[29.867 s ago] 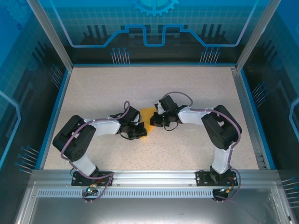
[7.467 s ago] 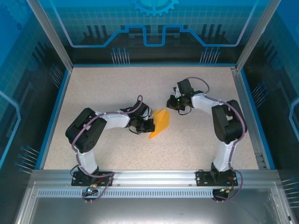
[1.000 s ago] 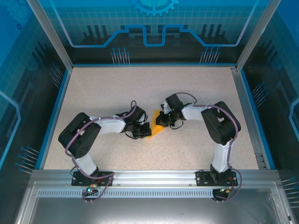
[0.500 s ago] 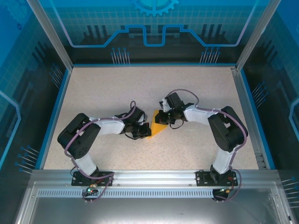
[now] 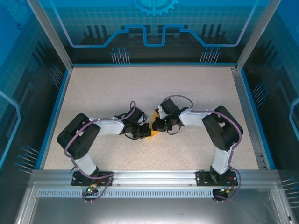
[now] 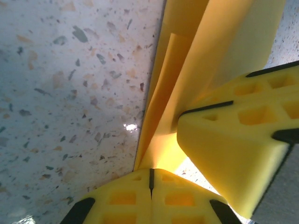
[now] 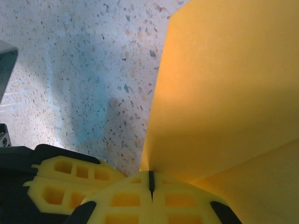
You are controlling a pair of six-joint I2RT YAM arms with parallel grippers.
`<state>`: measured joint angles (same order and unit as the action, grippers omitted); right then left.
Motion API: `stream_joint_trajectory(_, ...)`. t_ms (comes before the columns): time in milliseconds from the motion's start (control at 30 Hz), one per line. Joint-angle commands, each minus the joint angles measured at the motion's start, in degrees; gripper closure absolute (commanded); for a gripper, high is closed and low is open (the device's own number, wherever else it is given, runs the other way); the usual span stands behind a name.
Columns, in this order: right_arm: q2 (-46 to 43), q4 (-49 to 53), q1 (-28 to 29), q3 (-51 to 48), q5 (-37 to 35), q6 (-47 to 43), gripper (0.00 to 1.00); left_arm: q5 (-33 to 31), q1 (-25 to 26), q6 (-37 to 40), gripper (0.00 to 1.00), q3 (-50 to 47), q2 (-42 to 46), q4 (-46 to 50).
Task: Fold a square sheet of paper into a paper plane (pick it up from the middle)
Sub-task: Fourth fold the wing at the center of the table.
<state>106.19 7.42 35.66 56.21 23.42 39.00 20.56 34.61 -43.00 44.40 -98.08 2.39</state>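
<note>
One speckled table (image 5: 196, 93) is seen, with two arms bent inward so that their wrists meet near its centre. One folded orange-yellow paper (image 6: 219, 46) is held there just above the surface, largely hidden from above, so its outline cannot be made out. The left gripper (image 6: 150, 171) and the right gripper (image 7: 150, 175) are each pressed together, pinching the paper.

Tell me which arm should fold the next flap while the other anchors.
Right, probably: the right end effector is shut on the paper's broad flat panel, while the left end effector pinches where the creased layers converge, better for anchoring.
</note>
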Motion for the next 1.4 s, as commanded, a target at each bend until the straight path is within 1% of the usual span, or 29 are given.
stream_joint_trajectory(0,2.25,0.20,0.90,-0.12,1.14,0.11,0.98,-1.62,-0.16,0.39,1.00,-2.26,-0.96,4.05)
stream_joint_trajectory(200,4.42,3.16,0.82,1.07,-1.39,-0.07,0.99,-0.21,-0.16,-0.89,1.00,-1.71,2.78,2.79)
stream_joint_trajectory(300,4.38,3.30,0.75,0.99,-1.34,-0.07,0.99,-0.35,-0.16,-2.12,1.00,-2.21,6.09,0.99)
stream_joint_trajectory(367,3.99,3.06,0.74,1.00,-0.93,-0.07,0.99,-0.52,-0.18,-2.11,0.99,-2.47,6.77,0.35)
stream_joint_trajectory(600,3.86,2.95,0.71,1.26,-0.31,-0.16,0.99,0.27,-0.16,-2.55,0.99,-2.49,2.50,-0.37)
stream_joint_trajectory(867,2.65,2.17,0.73,1.12,0.57,-0.42,0.99,-2.16,-0.23,-1.21,1.00,-2.61,0.49,2.39)
stream_joint_trajectory(1033,1.13,0.11,0.73,0.79,3.21,-1.34,0.99,-2.59,-0.23,-1.05,1.00,-3.61,0.00,3.21)
stream_joint_trajectory(1133,1.65,0.13,1.07,1.22,4.50,-1.82,0.99,-2.63,-0.16,-1.05,1.00,-3.21,0.08,3.41)
stream_joint_trajectory(1233,2.58,0.64,1.39,1.41,4.66,-2.17,0.99,-2.80,-0.20,-0.94,1.00,-2.94,0.16,3.97)
stream_joint_trajectory(1367,3.97,2.01,1.03,1.69,2.42,-2.43,0.99,-2.83,-0.24,-1.03,1.00,-2.92,0.09,4.93)
